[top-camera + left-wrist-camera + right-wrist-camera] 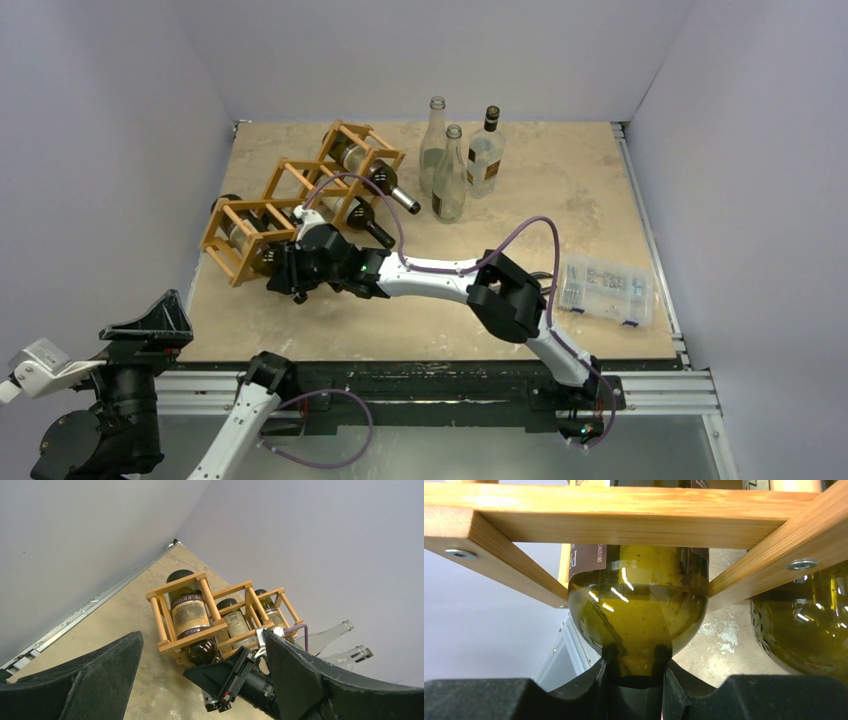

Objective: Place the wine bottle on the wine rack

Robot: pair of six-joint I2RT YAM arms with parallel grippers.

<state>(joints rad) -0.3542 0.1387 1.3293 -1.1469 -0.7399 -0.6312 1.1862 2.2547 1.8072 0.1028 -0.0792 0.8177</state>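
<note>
The dark olive-green glass wine bottle (639,610) with a brown label is laid in the nearest end cell of the light orange-brown wooden lattice wine rack (624,515), with its shoulder and neck projecting from the cell's front. The neck is clamped between the fingers of the right pincer (636,677).

The placing appears nearly done. The bottle is best pushed straight along the cell's axis until its body is borne by the bars. Only then should the grip be released and the pincer drawn back in line with the neck, so that the rack is not dragged across the beige tabletop (560,200). The left pincer (150,322) is spread wide and empty, well apart at the near edge.

Two other cells are each filled by one of the dark labelled bottles (237,625). Near the rack, three clear glass bottles (450,175) are stood upright. At the right a clear plastic box (605,290) is set, its small contents too fine to be identified.
</note>
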